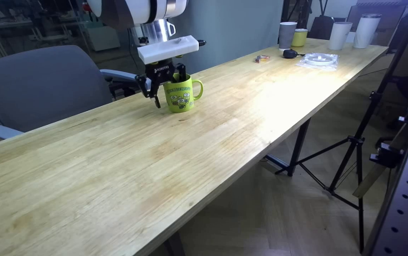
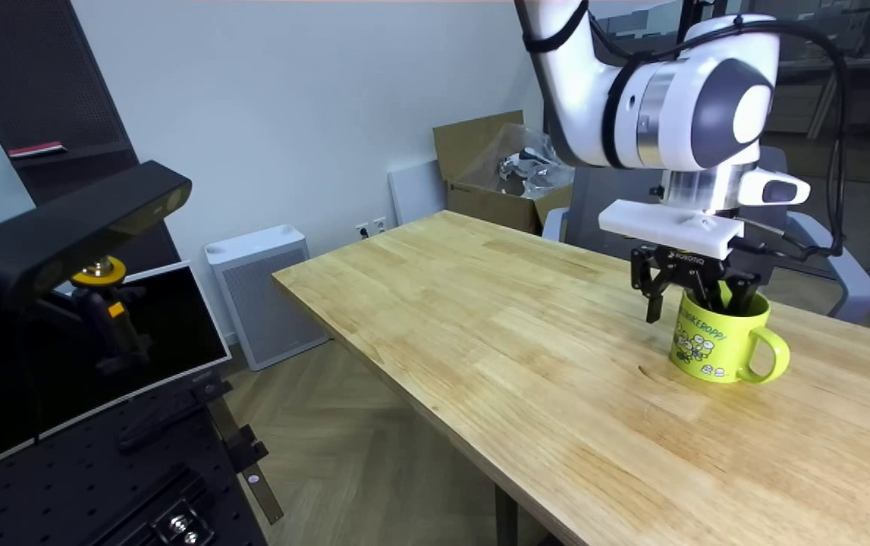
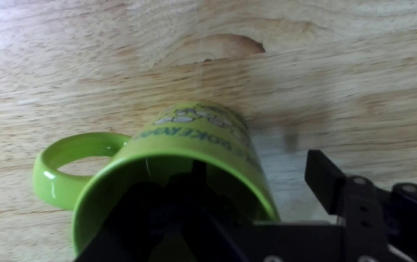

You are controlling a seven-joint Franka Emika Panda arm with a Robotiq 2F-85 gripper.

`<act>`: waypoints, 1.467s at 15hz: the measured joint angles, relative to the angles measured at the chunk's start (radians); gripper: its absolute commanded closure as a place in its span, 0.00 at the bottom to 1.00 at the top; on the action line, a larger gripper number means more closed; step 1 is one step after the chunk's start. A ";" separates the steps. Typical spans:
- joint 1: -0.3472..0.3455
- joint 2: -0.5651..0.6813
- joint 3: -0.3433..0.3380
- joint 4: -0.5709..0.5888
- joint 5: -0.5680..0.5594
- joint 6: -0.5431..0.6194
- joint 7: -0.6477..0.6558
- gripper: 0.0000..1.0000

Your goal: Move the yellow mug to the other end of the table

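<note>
Nearest the lens in my wrist view, the black, jointed gripper (image 3: 259, 173) crowds the bottom edge, jaws spread wide: one finger dips inside the glossy, lime yellow-green, loop-handled mug (image 1: 179, 94), the other hangs outside, clear of its wall, so I have no hold on it.

The mug stands upright on the long, narrow butcher-block wood table (image 2: 435, 318), near the edge by the grey, pale-armed chair (image 1: 43, 85). A black tripod (image 1: 356, 139) stands off the opposite edge. In an exterior view I see a pale wall (image 2: 290, 98), herringbone floor (image 2: 351, 447) and white, grille-fronted appliance (image 2: 266, 296).

Streaky grain and a brown knot mark the wood beside the mug, whose side carries lettering and cartoon faces. Farther along, a white round item (image 1: 319, 60) lies in crinkled clear plastic, near a rounded black object (image 1: 290, 53).

At the table's far end in an exterior view stand a tapered grey cup (image 1: 287, 35), a yellow cup (image 1: 299, 38), a white cylindrical container (image 1: 339, 35) and a tall white tumbler (image 1: 366, 32); their insides are hidden. An open brown cardboard box (image 2: 486, 204) holds clear plastic bagging (image 2: 548, 178) around something I cannot identify.
</note>
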 measured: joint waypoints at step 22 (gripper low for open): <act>0.103 -0.210 -0.073 -0.029 -0.135 -0.369 0.136 0.00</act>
